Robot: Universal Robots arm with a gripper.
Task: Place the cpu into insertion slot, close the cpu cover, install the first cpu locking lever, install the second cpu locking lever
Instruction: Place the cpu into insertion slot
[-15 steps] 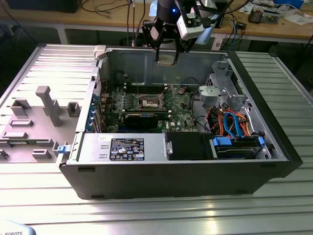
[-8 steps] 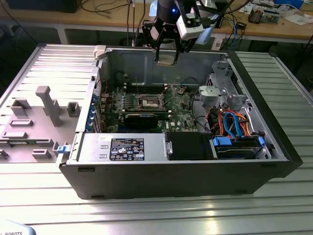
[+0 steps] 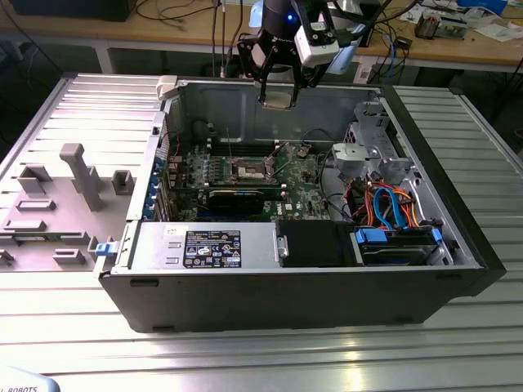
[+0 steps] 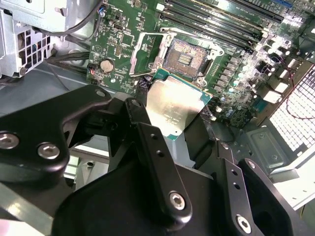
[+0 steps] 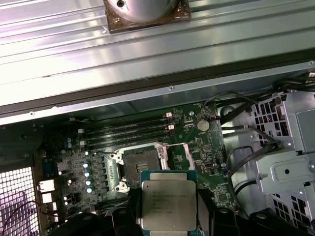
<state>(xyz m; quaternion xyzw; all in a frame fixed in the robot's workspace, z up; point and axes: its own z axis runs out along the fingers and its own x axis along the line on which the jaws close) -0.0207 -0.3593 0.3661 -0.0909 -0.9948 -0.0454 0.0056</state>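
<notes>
Tool [image 4: 173, 130] clamped on cpu [image 5: 169, 199] by two edges, above open case [image 3: 286, 306]. Below: socket [image 5: 140, 164] open, contacts exposed. Around socket: memory slots [image 5: 123, 130], cables [image 5: 246, 157], drive cage [image 5: 290, 147]. Beyond case wall: ribbed desk [image 5: 197, 44].

Black gripper [image 4: 172, 118], silver screws [image 4: 177, 200], blue light [image 3: 292, 16]

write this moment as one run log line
holding: black gripper shut on flat square silver-topped cpu | where: above open black computer case | slot: square insertion slot on green motherboard, empty
</notes>
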